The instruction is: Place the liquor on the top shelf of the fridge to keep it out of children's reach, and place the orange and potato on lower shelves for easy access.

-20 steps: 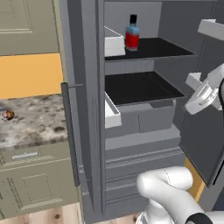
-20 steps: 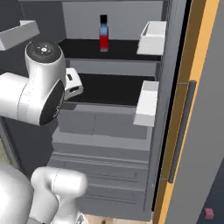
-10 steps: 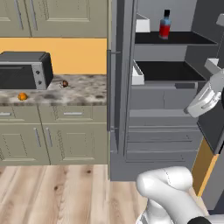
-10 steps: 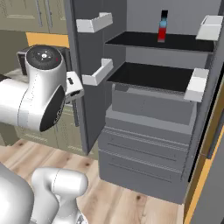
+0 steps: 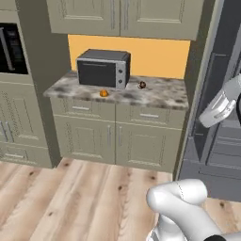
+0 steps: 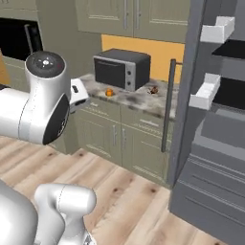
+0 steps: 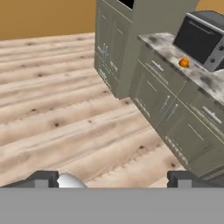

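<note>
The orange [image 5: 103, 93] lies on the speckled countertop in front of the grey oven; it also shows as the orange [image 6: 109, 92] and the orange [image 7: 184, 63]. To its right lies the brown potato [image 5: 142, 85], seen again as the potato [image 6: 153, 89]. The fridge [image 6: 210, 158] stands open at the right, with a dark shelf [image 6: 233, 48] beside its white door bins [image 6: 217, 29]. The liquor is out of view. My gripper [image 7: 113, 181] is open and holds nothing; its fingertips [image 7: 43, 178] hang over the wooden floor, well away from the counter.
The grey countertop oven [image 5: 103, 68] sits at the back of the counter [image 5: 164, 96], above beige drawers and doors. A tall cabinet with a dark wall oven [image 5: 12, 47] stands at the left. The fridge door's bar handle [image 6: 167, 105] borders the counter's right end. Wooden floor [image 5: 70, 197] lies in front.
The whole picture has swung left, from the fridge's inside to the counter, so the camera has moved. The liquor on its shelf has left the views. The gripper stays open.
</note>
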Robot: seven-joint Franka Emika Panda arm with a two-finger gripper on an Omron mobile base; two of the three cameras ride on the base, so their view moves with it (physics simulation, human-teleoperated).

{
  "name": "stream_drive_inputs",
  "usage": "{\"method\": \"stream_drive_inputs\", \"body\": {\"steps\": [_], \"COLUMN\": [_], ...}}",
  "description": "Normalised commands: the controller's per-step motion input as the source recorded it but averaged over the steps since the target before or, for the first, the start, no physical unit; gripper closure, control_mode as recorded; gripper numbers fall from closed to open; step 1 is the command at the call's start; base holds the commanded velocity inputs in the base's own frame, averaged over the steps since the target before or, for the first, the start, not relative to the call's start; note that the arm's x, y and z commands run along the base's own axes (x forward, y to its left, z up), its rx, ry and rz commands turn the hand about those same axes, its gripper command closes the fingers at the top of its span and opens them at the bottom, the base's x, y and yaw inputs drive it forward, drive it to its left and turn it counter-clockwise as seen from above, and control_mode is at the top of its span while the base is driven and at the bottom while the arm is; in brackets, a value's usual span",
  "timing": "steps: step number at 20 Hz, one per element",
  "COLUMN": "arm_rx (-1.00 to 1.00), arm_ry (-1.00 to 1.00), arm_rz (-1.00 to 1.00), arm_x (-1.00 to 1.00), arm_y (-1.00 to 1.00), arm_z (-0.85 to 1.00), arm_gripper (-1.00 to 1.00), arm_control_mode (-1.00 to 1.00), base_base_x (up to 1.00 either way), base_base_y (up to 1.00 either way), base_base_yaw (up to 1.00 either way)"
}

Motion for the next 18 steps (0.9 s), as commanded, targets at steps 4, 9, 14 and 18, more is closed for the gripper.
{"method": "stream_drive_inputs", "body": {"steps": [4, 9, 14, 18], "arm_rx": [0.00, 0.00, 0.00, 0.00], "arm_ry": [0.00, 0.00, 0.00, 0.00], "arm_rz": [0.00, 0.00, 0.00, 0.00], "arm_x": [0.00, 0.00, 0.00, 0.00], "arm_y": [0.00, 0.00, 0.00, 0.00], "arm_z": [0.00, 0.00, 0.00, 0.00], "arm_gripper": [-1.00, -1.00, -1.00, -1.00], "arm_control_mode": [1.00, 1.00, 1.00, 1.00], "base_base_x": [0.35, 0.51, 0.52, 0.44], "base_base_y": [0.92, 0.70, 0.56, 0.82], "base_base_yaw": [-0.05, -0.46, -0.70, -0.66]}}
